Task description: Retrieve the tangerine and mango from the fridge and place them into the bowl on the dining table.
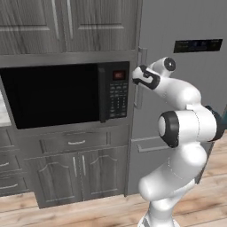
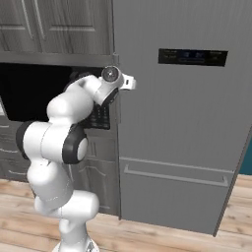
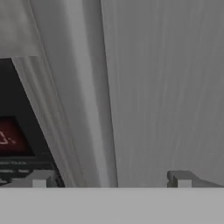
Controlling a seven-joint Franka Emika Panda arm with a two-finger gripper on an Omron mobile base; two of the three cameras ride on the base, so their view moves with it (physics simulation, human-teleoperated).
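Looks like the door-opening stage: fridge shut, so tangerine and mango presumably inside, not visible yet. Gripper parked right up at the fridge's left edge, fingers spread wide with nothing between them, vertical door handle sitting straight ahead, between the two tips and a bit nearer the left one. Best bet from here, probably: nudge forward until the bar is properly between the fingers, close firmly, then pull along the door's arc rather than straight back, hinge seemingly on the far right. Handle a slim pale-grey bar, smooth, likely slippery, so a deep grip advisable. Door a flat brushed light-grey panel with a dark display strip up and right of the fingers. Glossy black microwave just left of the fingers, red readout close by, so worth watching clearance there.
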